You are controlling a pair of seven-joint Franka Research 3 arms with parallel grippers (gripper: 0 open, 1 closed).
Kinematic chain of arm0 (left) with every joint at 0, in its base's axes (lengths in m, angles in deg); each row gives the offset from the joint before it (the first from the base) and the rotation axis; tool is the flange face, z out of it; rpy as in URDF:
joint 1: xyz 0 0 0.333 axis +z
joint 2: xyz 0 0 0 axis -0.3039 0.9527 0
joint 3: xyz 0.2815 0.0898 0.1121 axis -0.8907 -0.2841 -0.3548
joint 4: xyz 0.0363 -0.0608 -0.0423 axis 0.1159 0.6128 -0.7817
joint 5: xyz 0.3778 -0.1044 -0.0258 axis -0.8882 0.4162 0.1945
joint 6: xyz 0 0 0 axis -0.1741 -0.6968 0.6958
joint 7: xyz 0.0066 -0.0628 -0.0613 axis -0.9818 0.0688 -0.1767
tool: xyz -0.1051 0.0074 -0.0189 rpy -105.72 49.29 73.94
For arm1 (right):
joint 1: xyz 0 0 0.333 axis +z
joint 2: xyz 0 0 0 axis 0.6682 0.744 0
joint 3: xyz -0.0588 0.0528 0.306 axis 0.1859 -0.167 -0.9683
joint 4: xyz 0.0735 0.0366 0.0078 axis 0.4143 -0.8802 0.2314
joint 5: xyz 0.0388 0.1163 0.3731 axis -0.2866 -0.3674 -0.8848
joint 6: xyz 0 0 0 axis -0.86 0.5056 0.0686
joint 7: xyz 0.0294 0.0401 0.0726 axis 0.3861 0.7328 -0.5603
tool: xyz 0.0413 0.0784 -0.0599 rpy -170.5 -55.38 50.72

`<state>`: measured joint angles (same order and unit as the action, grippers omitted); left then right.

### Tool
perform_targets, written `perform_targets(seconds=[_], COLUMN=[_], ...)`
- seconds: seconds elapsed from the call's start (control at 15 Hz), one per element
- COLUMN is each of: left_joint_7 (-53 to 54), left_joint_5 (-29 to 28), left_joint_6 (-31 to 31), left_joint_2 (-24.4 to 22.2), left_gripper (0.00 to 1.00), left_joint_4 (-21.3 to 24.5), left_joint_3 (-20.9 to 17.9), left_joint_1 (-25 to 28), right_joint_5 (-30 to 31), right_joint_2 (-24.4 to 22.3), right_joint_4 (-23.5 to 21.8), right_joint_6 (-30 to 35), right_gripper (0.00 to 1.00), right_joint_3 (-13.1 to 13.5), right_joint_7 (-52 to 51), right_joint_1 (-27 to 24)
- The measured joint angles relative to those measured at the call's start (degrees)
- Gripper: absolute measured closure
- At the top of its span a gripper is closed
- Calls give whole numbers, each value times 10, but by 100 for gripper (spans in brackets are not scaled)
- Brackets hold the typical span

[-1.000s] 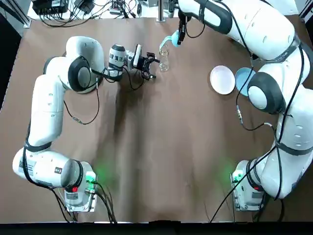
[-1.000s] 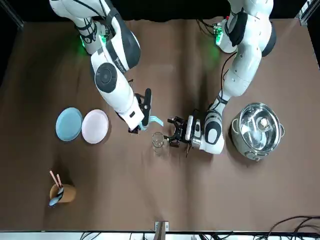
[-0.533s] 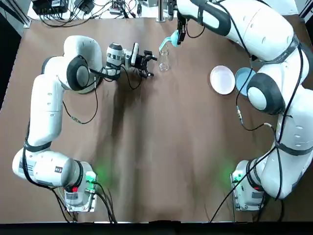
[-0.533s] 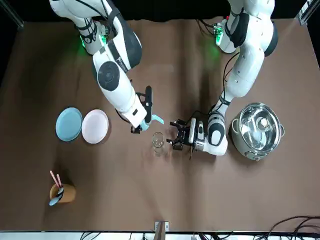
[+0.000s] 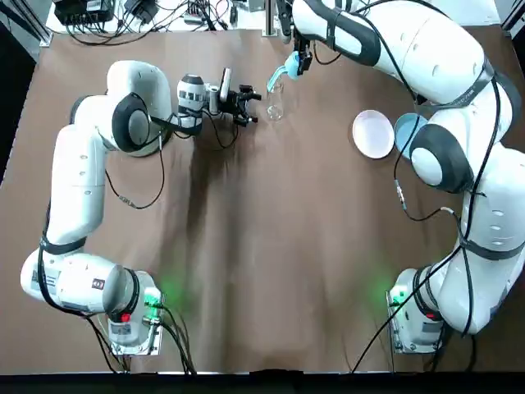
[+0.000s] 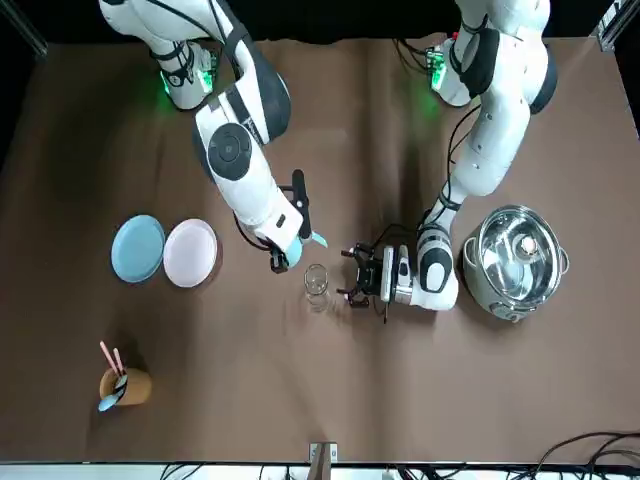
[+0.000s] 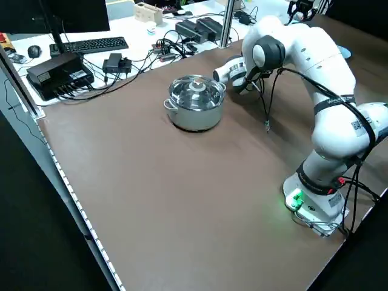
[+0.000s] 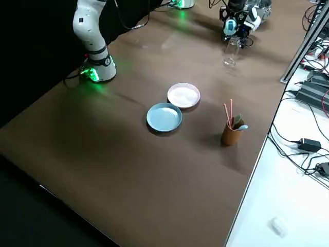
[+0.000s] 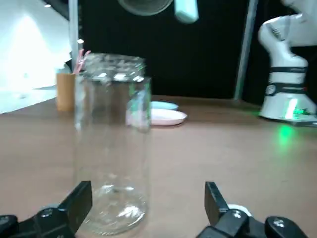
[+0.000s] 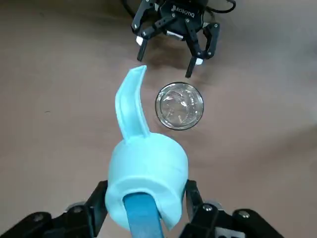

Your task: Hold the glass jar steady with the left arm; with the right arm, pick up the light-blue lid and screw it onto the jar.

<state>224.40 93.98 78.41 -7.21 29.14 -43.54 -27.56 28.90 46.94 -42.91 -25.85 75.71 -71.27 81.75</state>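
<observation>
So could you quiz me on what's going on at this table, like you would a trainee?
1. True or false: the left arm's jaws are clamped on the jar.
2. What do the right arm's jaws hold? A: the light-blue lid; B: the jar; C: nothing.
3. How many plates lie on the table?

Key
1. False: they are open, with the jar just beyond their tips.
2. A.
3. Two: a blue plate and a pale plate, side by side.
</observation>
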Motion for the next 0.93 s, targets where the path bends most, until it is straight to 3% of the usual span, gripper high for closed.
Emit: perform_targets(seconds=[0.47,0.93], left_joint_7=[0,67], left_joint_5=[25,106], left_joint_6=[57,117], left_joint_2=[30,58], left_gripper=[0,0], left_joint_4=[-43,-89], left_joint_3=[2,3], left_joint_1=[-26,-63], right_joint_5=[0,0], right_joint_2=[15,30], right_joint_4=[0,8], right_joint_6=[-33,-111], right_gripper=[33,33], right_joint_3=[-1,-3], right_joint_7=[0,0], right_joint_1=[2,11])
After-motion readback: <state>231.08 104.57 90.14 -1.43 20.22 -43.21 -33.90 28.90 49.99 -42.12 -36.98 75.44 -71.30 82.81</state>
